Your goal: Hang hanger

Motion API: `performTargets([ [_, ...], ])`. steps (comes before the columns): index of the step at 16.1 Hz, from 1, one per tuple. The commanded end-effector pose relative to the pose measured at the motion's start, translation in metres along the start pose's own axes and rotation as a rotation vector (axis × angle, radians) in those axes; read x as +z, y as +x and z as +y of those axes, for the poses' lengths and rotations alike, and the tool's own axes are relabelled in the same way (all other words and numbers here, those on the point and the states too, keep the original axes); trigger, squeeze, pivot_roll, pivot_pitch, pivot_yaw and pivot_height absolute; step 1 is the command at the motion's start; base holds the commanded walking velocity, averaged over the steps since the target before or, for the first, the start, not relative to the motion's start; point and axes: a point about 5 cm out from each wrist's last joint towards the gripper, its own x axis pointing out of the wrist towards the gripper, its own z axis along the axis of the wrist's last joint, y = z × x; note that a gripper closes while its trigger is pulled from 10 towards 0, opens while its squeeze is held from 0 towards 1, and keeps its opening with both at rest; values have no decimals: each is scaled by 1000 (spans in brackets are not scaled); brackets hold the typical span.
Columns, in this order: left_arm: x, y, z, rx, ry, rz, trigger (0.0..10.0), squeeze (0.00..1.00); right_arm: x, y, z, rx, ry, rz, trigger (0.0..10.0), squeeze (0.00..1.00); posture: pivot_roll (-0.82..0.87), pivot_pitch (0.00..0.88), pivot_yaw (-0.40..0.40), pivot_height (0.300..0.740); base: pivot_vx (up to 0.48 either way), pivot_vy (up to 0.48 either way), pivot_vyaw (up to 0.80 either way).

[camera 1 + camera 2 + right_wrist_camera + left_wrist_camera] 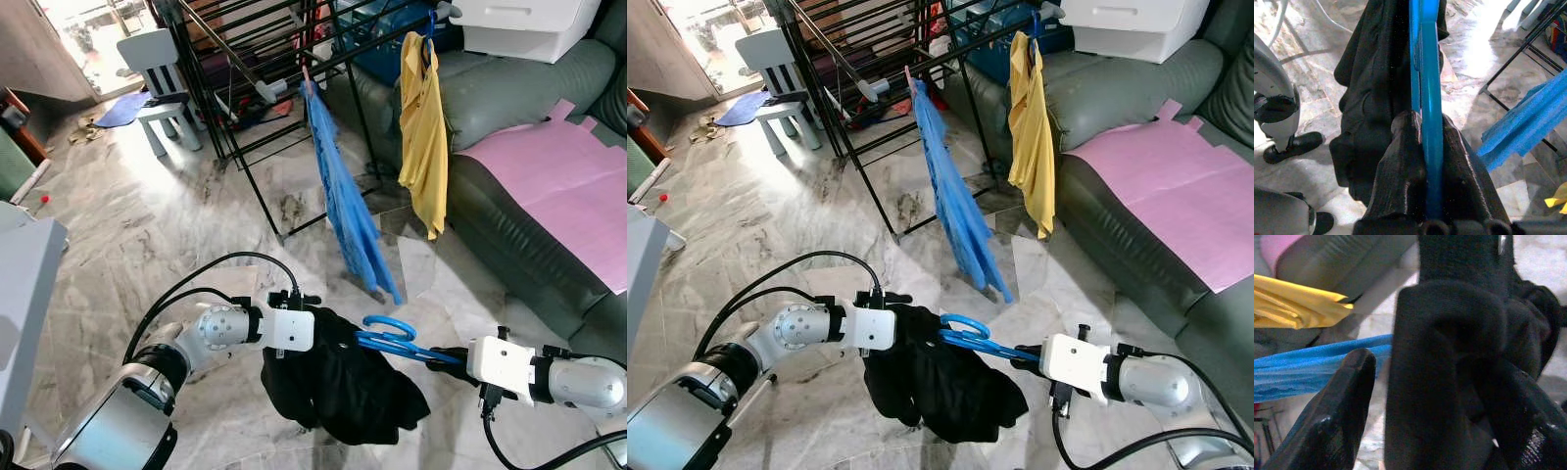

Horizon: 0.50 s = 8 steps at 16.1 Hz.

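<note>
While my right gripper (1422, 147) is clamping the blue hanger (392, 338) and my left gripper (318, 333) is open around the black garment (338, 387) on it, I am carrying both low over the floor; next, lifting the hook to the rack (255, 88).

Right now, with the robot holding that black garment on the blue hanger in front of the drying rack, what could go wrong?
1. The black garment hangs bunched from the blue plastic hanger; it could slip off when lifted.
2. The right gripper pinches only the hanger's thin edge, so the hanger might twist.
3. The left gripper is open around the fabric; pulling apart could drag it off.
4. The black metal drying rack already carries a blue garment and a yellow shirt, which may snag.
</note>
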Motion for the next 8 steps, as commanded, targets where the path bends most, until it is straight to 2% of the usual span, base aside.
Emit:
performTargets([
  [1, -8, -8, 3, -30, 6, 46, 0, 0, 11, 5, 0, 1, -37, -43, 10000, 0, -233, 66, 211, 740, 0, 0, 0],
  [5, -7, -6, 8, -32, 4, 65, 0, 0, 12, 8, -1, -1, -50, -40, 10000, 0, -238, 62, 214, 740, 0, 0, 0],
  [8, -6, -3, 4, -58, 14, 75, 0, 0, 13, 9, -1, -2, -57, -43, 10000, 0, -240, 60, 217, 740, 0, 0, 0],
])
